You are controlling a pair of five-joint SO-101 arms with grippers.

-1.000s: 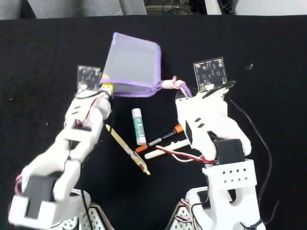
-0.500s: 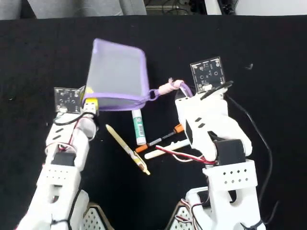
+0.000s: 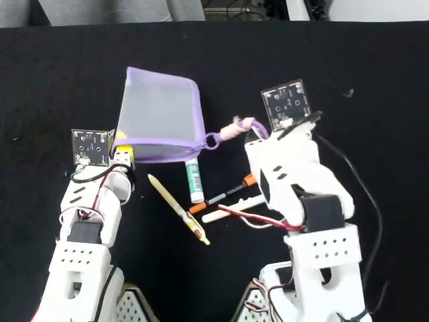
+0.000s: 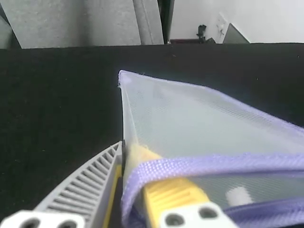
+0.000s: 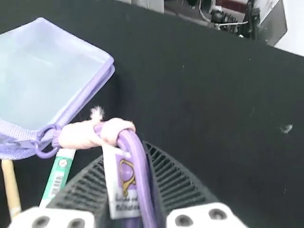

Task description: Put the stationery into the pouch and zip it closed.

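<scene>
- Left fingers [image 3: 123, 150] pinched tight on the near left corner of the purple pouch [image 3: 157, 111], out on the black counter [image 3: 53, 80].
- Below the pouch, a yellow pencil [image 3: 177, 209] lying flat, then a green-and-white glue stick [image 3: 194, 178] with its top just under the pouch's near edge.
- Next, an orange-and-black pen [image 3: 224, 194] and a white pen [image 3: 233, 208], side by side.
- Right fingers [image 3: 251, 136] squeezed on a purple strap [image 5: 137, 156], tied by a pink cord [image 3: 236, 125] to the pouch's zip ring [image 3: 212, 140].

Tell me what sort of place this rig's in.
Probably a lab or office test bench: a black-covered table, tangled cables behind its far edge, and a white indoor wall beyond.
</scene>
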